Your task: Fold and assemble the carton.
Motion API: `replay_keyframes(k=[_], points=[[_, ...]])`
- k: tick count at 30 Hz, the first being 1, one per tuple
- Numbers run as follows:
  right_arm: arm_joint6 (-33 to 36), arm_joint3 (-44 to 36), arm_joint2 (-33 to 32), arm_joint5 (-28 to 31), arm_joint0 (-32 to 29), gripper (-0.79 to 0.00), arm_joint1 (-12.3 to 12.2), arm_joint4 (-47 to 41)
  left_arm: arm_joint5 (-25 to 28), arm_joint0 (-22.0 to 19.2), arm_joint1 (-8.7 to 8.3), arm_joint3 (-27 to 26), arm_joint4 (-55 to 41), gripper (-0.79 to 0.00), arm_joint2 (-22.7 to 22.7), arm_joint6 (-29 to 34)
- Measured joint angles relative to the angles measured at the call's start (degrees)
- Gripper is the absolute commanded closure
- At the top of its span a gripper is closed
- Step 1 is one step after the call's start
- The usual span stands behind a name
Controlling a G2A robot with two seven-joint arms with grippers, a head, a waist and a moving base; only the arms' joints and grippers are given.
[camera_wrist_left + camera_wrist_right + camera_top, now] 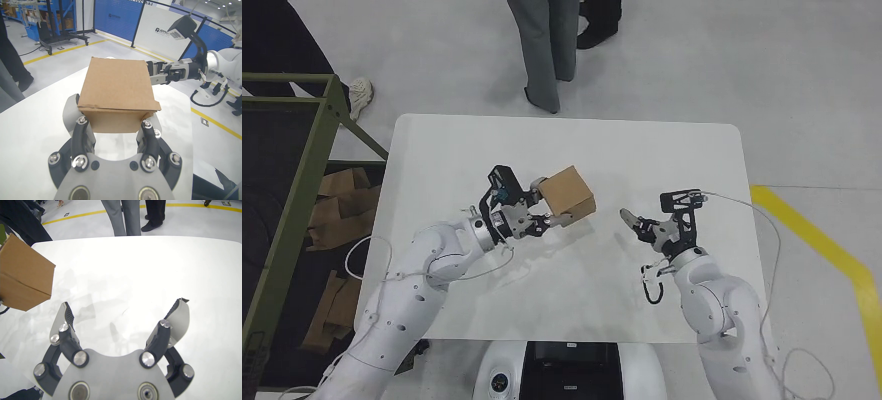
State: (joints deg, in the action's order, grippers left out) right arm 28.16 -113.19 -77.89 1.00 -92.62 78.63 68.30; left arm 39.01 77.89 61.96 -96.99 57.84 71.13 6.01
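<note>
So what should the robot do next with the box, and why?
Probably bring the open right gripper across to the carton to steady it. The left gripper clamps the carton alone, while the right one sits apart, holding nothing.

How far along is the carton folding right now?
Done: the carton is folded into a box shape. In hand: the left gripper has its jaws shut on one end. Left: a flap seam gapes slightly; the right gripper is open, apart from it.

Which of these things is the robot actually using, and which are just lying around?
In use: carton, left gripper clamped on it, open right gripper, table.
Lying about: green frame, brown cardboard pieces beside the table, yellow floor line.
</note>
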Motion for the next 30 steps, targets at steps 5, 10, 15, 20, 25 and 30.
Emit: replay_keyframes(k=[5, 10, 15, 20, 25, 30], points=[[0.03, 0.07, 0.07, -0.01, 0.08, -0.785, 0.01, 0.01, -0.08, 0.0, 0.0, 0.05, 0.03, 0.0, 0.02, -0.05], [0.03, 0.06, 0.07, -0.01, 0.08, -0.785, 0.01, 0.01, -0.08, 0.0, 0.0, 0.05, 0.03, 0.0, 0.02, -0.06], [0.03, 0.06, 0.07, -0.01, 0.07, -0.785, 0.01, 0.01, -0.99, 0.11, 0.21, -0.1, -2.64, 0.0, -0.67, 0.59], [0.03, 0.06, 0.07, -0.01, 0.07, -0.785, 0.01, 0.01, -2.3, -2.28, 0.46, -2.25, -11.89, 0.0, -0.64, 5.16], [0.03, 0.06, 0.07, -0.01, 0.08, -0.785, 0.01, 0.01, -2.33, -4.98, 0.38, -4.97, -23.56, 0.0, -0.26, 12.44], [0.03, 0.06, 0.07, -0.01, 0.07, -0.785, 0.01, 0.01, -3.54, -8.27, 0.25, -7.68, -35.74, 0.0, -0.63, 20.77]])
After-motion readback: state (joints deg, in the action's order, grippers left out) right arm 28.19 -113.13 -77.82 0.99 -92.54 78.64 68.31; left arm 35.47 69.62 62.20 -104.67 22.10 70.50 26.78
